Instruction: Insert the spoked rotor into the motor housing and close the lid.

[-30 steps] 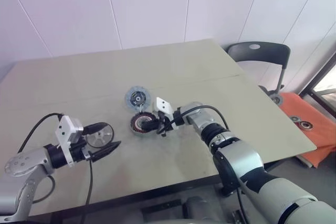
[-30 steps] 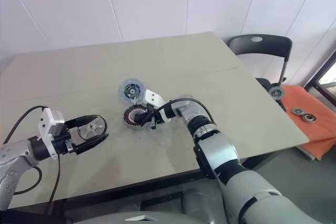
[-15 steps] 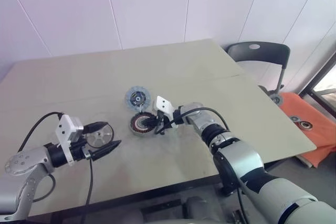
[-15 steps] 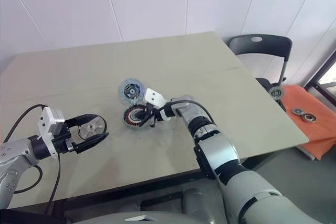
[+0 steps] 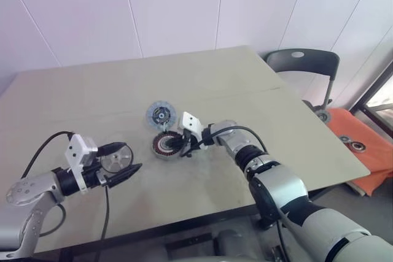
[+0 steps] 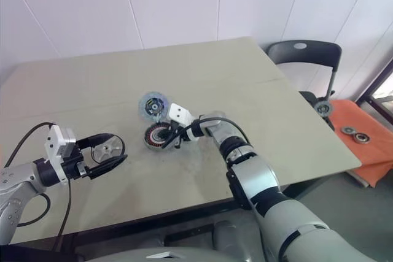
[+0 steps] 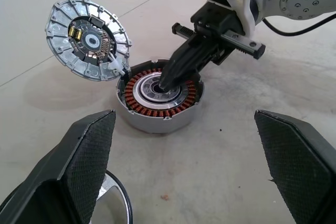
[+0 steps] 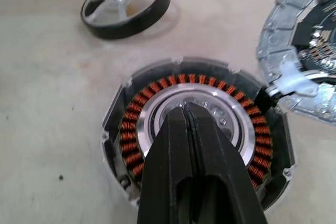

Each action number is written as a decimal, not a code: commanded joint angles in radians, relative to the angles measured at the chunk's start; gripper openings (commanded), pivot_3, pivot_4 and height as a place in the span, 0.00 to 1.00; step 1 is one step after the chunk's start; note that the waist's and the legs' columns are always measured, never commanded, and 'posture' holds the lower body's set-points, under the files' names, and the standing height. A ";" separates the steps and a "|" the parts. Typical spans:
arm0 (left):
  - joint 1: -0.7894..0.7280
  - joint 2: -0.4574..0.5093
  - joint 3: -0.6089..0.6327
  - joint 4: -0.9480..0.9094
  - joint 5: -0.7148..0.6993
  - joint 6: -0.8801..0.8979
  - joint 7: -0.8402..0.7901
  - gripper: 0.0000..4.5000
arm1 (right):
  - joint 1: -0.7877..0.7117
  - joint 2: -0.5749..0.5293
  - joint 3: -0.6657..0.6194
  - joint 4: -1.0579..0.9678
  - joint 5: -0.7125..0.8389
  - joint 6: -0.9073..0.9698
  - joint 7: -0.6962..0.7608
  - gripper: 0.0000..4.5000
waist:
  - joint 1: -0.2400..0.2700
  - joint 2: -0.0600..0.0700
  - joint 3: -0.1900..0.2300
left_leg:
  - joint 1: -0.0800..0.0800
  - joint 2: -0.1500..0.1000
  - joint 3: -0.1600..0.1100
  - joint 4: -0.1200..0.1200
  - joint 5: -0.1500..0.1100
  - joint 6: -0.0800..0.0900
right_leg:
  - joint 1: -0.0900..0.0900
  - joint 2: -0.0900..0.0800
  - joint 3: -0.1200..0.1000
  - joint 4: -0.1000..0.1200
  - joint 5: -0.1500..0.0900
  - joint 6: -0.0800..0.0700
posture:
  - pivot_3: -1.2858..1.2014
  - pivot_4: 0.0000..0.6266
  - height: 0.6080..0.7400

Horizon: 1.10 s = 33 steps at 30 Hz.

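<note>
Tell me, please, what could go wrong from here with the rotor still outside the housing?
The right claw, shut, points into the centre of the motor housing; pressing there could scrape the copper windings or shove the housing across the table. The lid stands tilted open at the housing's edge, and a nudge might drop it shut too early. The spoked rotor lies on the table below the open left claw, ungripped, so a hasty close might skid it.

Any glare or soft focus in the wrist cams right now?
Right wrist view: motor housing copper windings sharp, bright sheen on its silver inner ring, the shut right pincer up close. Left wrist view: lid and housing crisp, left pincer's near fingers look soft; no harsh glare.
</note>
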 commanded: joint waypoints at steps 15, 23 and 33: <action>0.035 -0.016 0.003 -0.022 -0.001 -0.032 0.005 1.00 | -0.032 -0.007 -0.053 -0.083 0.112 0.117 0.231 0.00 | 0.000 0.000 0.000 | 0.000 0.000 -0.001 0.000 0.000 0.000 | 0.000 0.000 0.000 0.000 0.000 0.000 | 0.52 0.00 1.00; 0.111 -0.060 0.041 -0.062 -0.014 -0.045 0.048 1.00 | -0.038 -0.005 -0.059 -0.096 0.135 0.111 0.227 0.00 | 0.000 0.000 0.000 | 0.000 0.000 -0.001 0.000 0.000 0.000 | -0.001 0.000 0.000 0.000 0.000 0.000 | 0.52 0.00 1.00; 0.252 -0.124 0.087 -0.190 -0.033 -0.038 0.111 1.00 | -0.022 0.016 -0.040 -0.106 0.123 0.095 0.215 0.00 | 0.000 0.000 0.000 | -0.001 0.000 -0.001 0.000 0.000 0.000 | -0.001 0.000 0.000 0.000 0.000 -0.001 | 0.52 0.00 1.00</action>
